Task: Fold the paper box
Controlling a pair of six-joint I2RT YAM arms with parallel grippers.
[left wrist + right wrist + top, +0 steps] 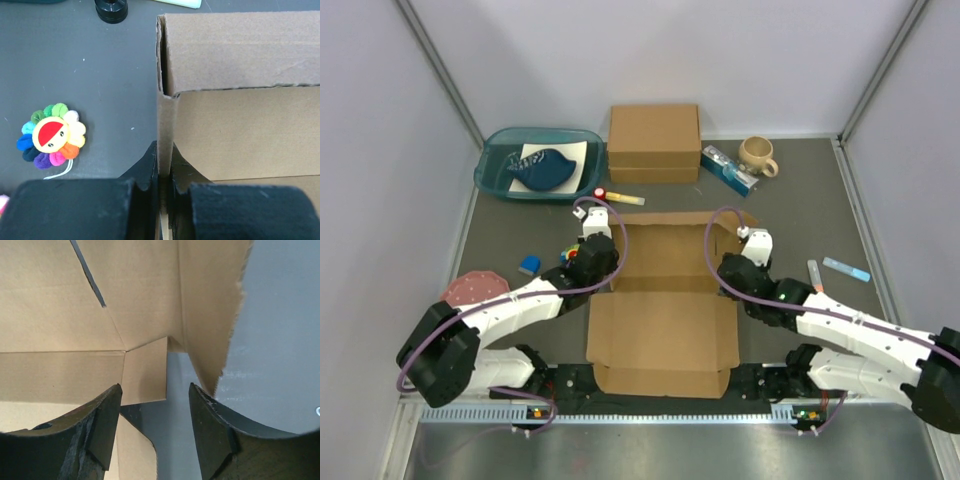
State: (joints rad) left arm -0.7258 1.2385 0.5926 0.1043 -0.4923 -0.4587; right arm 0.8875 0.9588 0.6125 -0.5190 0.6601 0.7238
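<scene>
The paper box [665, 320] is a brown die-cut cardboard sheet lying at the table's middle, its near panel flat and its far part's side walls raised. My left gripper [597, 252] is shut on the upright left side wall; in the left wrist view the wall's edge [165, 125] runs between the closed fingers [149, 167] of the gripper [165, 172]. My right gripper [735, 262] is open beside the right side wall. In the right wrist view the raised flap [210, 305] and a small tab [145, 372] sit ahead of the spread jaws of the gripper [155, 400], not touching them.
A thicker closed cardboard box [653, 140] stands at the back. A teal tray [495, 175], a mug [757, 155], a packet [728, 168] and a marker [620, 197] lie near it. A flower toy [51, 135], a red disc [475, 287] and two pens [846, 268] lie at the sides.
</scene>
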